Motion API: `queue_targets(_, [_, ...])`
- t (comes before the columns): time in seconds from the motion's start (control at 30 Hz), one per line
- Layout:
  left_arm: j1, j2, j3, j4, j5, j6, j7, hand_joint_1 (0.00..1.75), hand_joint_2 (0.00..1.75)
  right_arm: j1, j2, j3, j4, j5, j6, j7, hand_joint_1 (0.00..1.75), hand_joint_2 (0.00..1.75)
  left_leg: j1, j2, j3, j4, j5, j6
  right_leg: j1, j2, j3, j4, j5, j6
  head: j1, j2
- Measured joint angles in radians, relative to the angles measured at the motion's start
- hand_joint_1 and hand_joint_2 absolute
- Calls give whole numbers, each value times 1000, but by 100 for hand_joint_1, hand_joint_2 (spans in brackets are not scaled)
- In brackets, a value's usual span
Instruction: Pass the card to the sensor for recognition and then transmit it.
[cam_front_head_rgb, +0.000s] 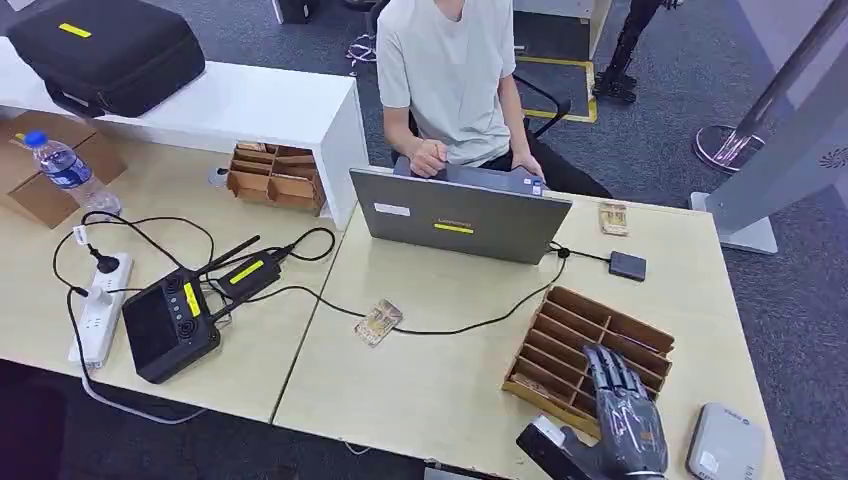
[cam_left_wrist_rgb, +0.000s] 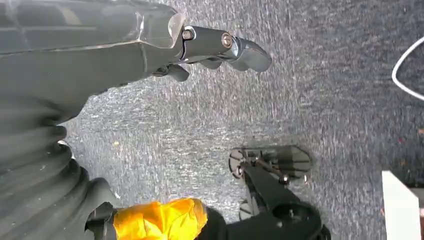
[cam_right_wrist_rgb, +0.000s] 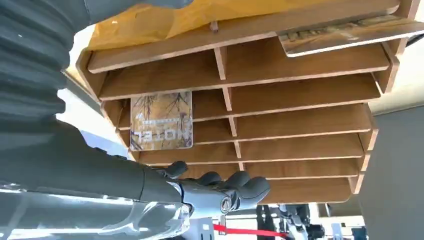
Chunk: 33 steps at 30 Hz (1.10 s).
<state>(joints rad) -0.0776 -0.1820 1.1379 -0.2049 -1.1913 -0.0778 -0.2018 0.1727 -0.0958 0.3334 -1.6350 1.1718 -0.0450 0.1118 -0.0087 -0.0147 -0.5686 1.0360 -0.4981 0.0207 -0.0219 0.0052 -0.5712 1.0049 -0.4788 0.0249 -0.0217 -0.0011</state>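
Note:
A wooden slotted rack (cam_front_head_rgb: 600, 320) stands on the right of the table. My right hand (cam_front_head_rgb: 622, 412) hovers over its near end with fingers stretched out and nothing in them. In the right wrist view the fingers (cam_right_wrist_rgb: 225, 186) lie just short of a patterned card (cam_right_wrist_rgb: 161, 120) standing in one slot of the rack (cam_right_wrist_rgb: 300, 107); another card (cam_right_wrist_rgb: 350, 34) shows at the rack's far edge. That slotted card (cam_front_head_rgb: 533, 384) is hidden behind my right hand in the head view. A small black sensor box (cam_front_head_rgb: 627, 265) lies on a cable behind the rack. My left hand (cam_left_wrist_rgb: 220, 47) hangs over the carpet, holding nothing.
A person sits behind an open laptop (cam_front_head_rgb: 458, 215). Loose cards lie mid-table (cam_front_head_rgb: 378, 322) and near the far edge (cam_front_head_rgb: 613, 218). A grey device (cam_front_head_rgb: 725, 445) sits right of my hand. Left are a black controller (cam_front_head_rgb: 168, 325), power strip (cam_front_head_rgb: 100, 305), cables and a bottle (cam_front_head_rgb: 68, 172).

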Motion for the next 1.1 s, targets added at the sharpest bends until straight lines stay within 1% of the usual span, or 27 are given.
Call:
queue_targets(0.13, [0, -10, 0, 0, 0, -2, 0, 0, 175, 3, 1, 7, -18, 4, -2, -20, 0, 175, 0, 0, 0, 0, 0, 0, 0, 0, 0, 0, 0, 0, 0, 0])
queue_targets(0.3, [-1, -10, 0, 0, -2, -2, 0, 0, 175, 3, 26, 51, -28, 15, -14, -34, 0, 175, 0, 0, 0, 0, 0, 0, 0, 0, 0, 0, 0, 0, 0, 0])
queue_targets(0.57, [-3, -26, 0, 0, -7, -3, 0, 0, 175, -16, 30, 89, -24, 6, -27, -49, 0, 175, 0, 0, 0, 0, 0, 0, 0, 0, 0, 0, 0, 0, 0, 0])
queue_targets(1.1, [-8, -37, 0, 0, -14, -5, 0, 0, 175, -27, 30, 104, -10, -8, -27, -49, 0, 175, 0, 0, 0, 0, 0, 0, 0, 0, 0, 0, 0, 0, 0, 0])
